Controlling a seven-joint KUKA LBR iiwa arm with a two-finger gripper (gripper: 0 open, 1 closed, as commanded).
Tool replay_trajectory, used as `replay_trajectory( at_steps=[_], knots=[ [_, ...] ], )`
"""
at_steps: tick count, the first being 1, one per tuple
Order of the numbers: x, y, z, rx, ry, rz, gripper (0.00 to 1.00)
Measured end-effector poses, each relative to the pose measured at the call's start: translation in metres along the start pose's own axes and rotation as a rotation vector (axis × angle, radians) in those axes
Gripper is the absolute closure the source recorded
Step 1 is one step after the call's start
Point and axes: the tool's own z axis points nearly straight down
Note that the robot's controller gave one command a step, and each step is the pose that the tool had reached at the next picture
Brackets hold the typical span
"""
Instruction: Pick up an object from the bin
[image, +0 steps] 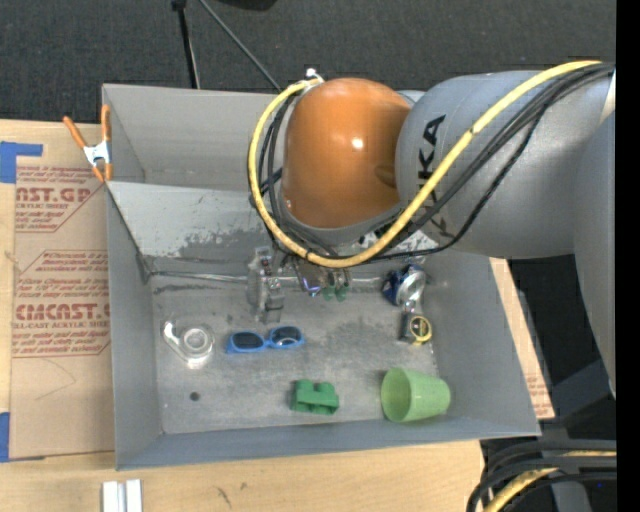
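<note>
Grey bin (135, 350), scuffed floor: gripper (268, 288) sits just beside the blue sunglasses (265, 342), can't tell if it's open or closed.

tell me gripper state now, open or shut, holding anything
Gripper: cannot be told whether open or closed; it hangs beside the blue sunglasses, on their far side.
</note>
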Motion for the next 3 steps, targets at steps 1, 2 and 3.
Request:
replay_trajectory(
  at_steps=[1,2,3],
  knots=[
    [0.001,0.000,0.005,0.000,0.008,0.000,0.00],
    [-0.018,-0.014,0.137,-0.001,0.016,-0.184,0.00],
    [-0.020,-0.013,0.133,-0.002,0.010,-0.184,1.00]
  ],
)
